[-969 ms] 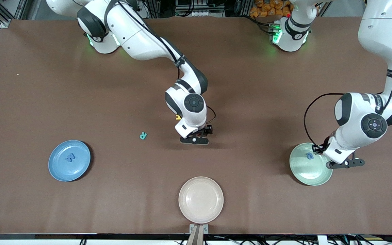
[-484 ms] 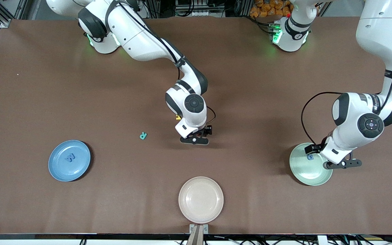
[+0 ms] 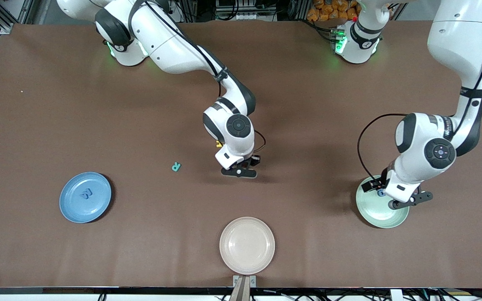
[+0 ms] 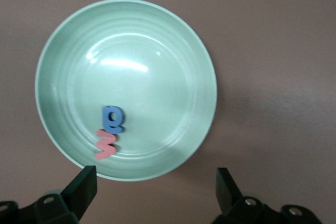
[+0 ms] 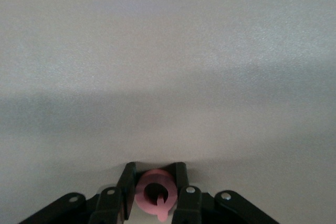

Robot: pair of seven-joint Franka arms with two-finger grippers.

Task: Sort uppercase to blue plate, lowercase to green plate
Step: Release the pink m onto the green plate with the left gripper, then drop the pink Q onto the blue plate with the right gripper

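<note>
My right gripper [image 3: 239,172] is low over the middle of the table, shut on a red ring-shaped uppercase Q [image 5: 155,191] that sits between its fingers [image 5: 126,190]. The teal R [image 3: 176,166] lies on the table beside it, toward the right arm's end. The blue plate [image 3: 70,209] holds the blue M [image 3: 86,193]. My left gripper [image 4: 155,192] hangs open and holds nothing above the edge of the green plate [image 4: 157,51], which holds a blue lowercase letter [image 4: 113,119] and the red m [image 4: 106,145].
A yellow letter [image 3: 219,144] peeks out from under the right arm's wrist, mostly hidden. A cream plate [image 3: 229,259] stands at the table's front edge, nearest the camera. Open brown table lies between the plates.
My right gripper has shut on the red Q. My left gripper has opened, leaving the blue letter in the green plate, and the left arm has shifted slightly toward the table's middle.
</note>
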